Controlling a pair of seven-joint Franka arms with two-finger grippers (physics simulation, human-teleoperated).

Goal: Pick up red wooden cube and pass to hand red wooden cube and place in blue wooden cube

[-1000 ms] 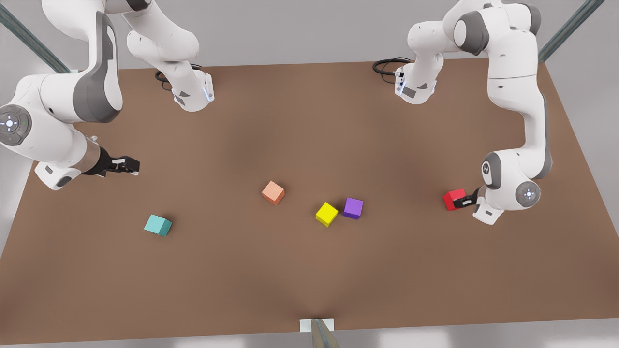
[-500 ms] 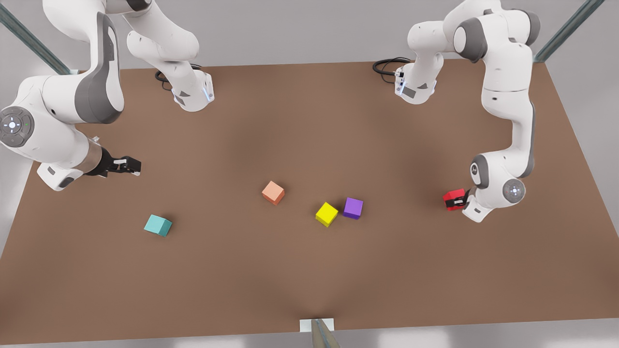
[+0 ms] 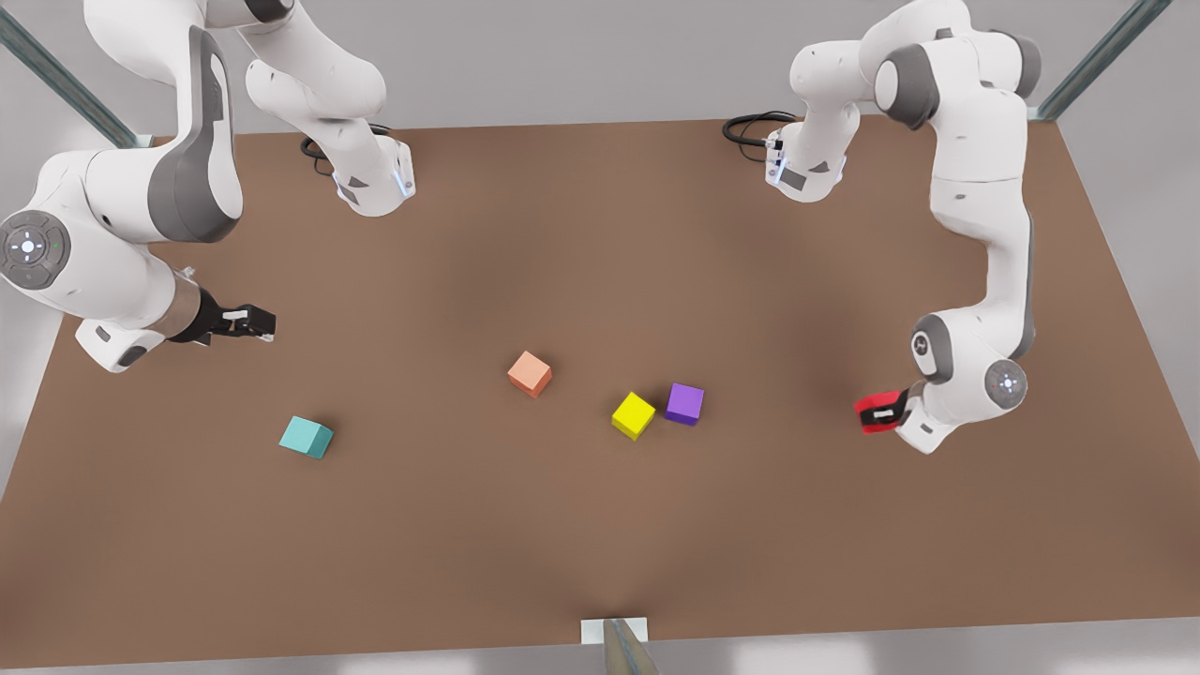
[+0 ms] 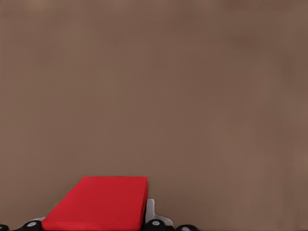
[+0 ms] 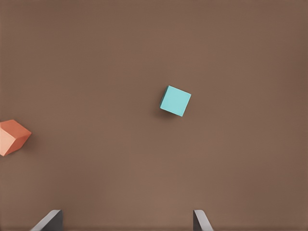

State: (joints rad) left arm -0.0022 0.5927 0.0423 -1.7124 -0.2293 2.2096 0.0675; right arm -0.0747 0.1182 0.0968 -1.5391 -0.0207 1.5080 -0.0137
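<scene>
- The left gripper [image 3: 886, 412], at the front view's right, is clamped on the red cube [image 3: 875, 413], one finger on each side; its wrist view shows the red cube [image 4: 98, 203] filling the space between the fingertips, with bare table [image 4: 192, 96] beyond.
- Over the last second this gripper has closed around the red cube and shifted a little toward the near edge, and the red face now looks flatter and more tilted (it seems to be lifting, though I cannot tell for sure that the cube is off the table).
- I judge the pick-up done or nearly so; the hand-over comes next.
- The right gripper [image 3: 251, 322], at the front view's left, hangs above the table with its fingers spread apart and nothing in them; it has barely moved and appears to be waiting.
- Its wrist view looks down on the teal cube [image 5: 175, 100], which sits well apart from the red one, near the table's left side [image 3: 306, 437].
- Between the two arms lie the salmon cube [image 3: 530, 373], yellow cube [image 3: 633, 414] and purple cube [image 3: 684, 403], all unmoved.
</scene>
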